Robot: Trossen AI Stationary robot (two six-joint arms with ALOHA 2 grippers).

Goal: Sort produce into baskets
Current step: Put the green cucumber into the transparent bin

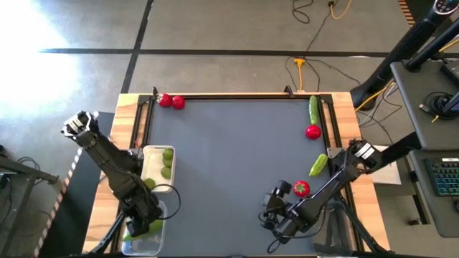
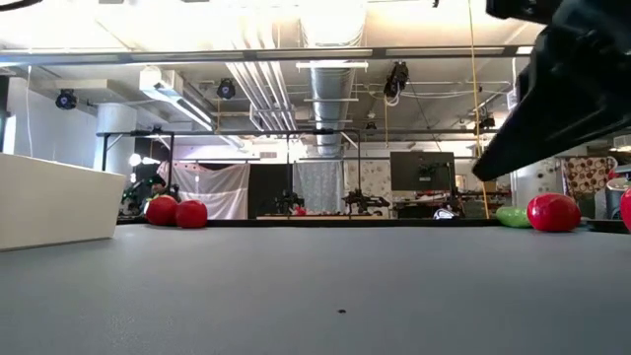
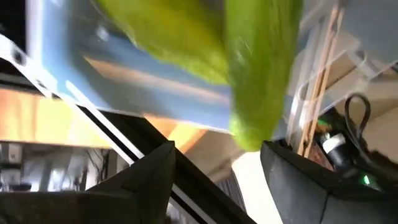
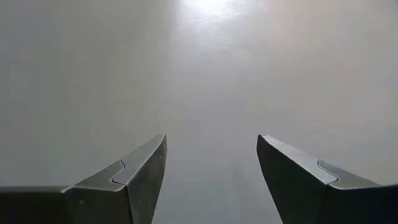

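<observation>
At the table's left near corner, left gripper (image 1: 140, 228) over a clear tub (image 1: 143, 245), fingers (image 3: 146, 180) spread with nothing between them, green cucumbers (image 3: 261, 68) just beyond, right gripper (image 1: 271, 218) wide open and empty above bare mat, red tomato (image 1: 301, 188) close by, limes (image 1: 167, 162) in white tray (image 1: 152, 154)

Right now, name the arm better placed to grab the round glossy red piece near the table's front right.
Right. The right gripper is open and empty beside that round glossy red piece; the left gripper is across the table, over the clear plastic tub.
</observation>
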